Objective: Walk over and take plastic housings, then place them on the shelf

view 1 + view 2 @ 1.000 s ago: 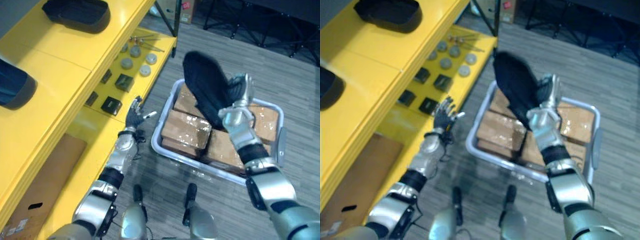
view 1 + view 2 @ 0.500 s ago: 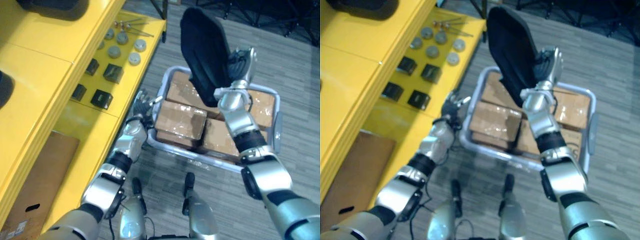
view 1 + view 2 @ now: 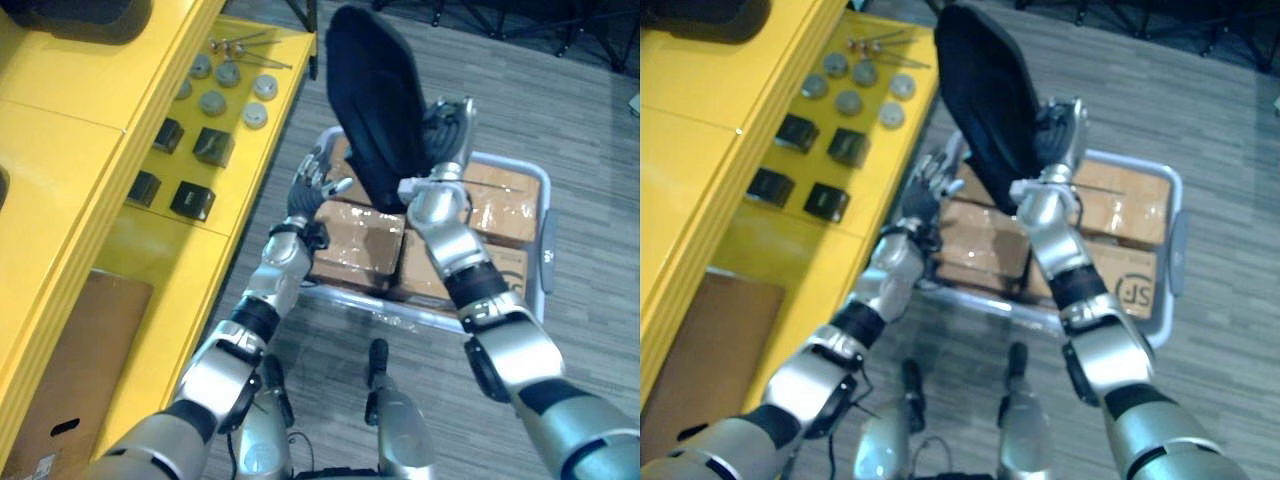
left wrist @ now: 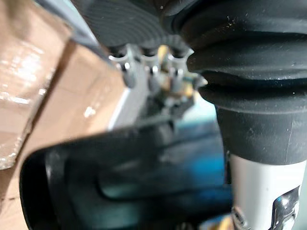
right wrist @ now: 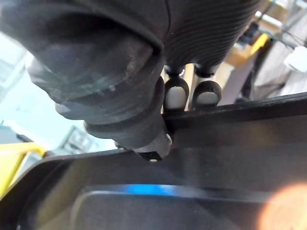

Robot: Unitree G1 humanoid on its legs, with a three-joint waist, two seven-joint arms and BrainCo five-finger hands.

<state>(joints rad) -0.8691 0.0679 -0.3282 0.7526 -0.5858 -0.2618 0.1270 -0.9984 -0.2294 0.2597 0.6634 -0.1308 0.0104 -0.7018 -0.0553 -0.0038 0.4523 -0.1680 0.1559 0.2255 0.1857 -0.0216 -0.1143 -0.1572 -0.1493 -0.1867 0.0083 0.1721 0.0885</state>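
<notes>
Black plastic housing (image 3: 375, 110): held on edge, steeply tilted, above the grey bin (image 3: 545, 250) and clear of the cardboard boxes (image 3: 360, 255) packed inside it. Gripped along one long rim by the right hand (image 3: 440, 150), fingers hooked over that edge, as seen in the right wrist view. A one-sided hold, hence probably the steep tilt.

Left hand (image 3: 308, 195): over the bin's shelf-side rim, just beside the housing's lower edge, fingers spread and nearly straight, holding nothing. Contact with the housing not decidable. Probably placed there to steady the long shell for a two-handed carry.

Yellow shelf (image 3: 60, 200): alongside the bin on the robot's left. Top level carrying another black housing (image 3: 75, 15), so likely the destination. Lower level, nearer the bin, set with black blocks (image 3: 192, 200) and grey discs (image 3: 212, 102).
</notes>
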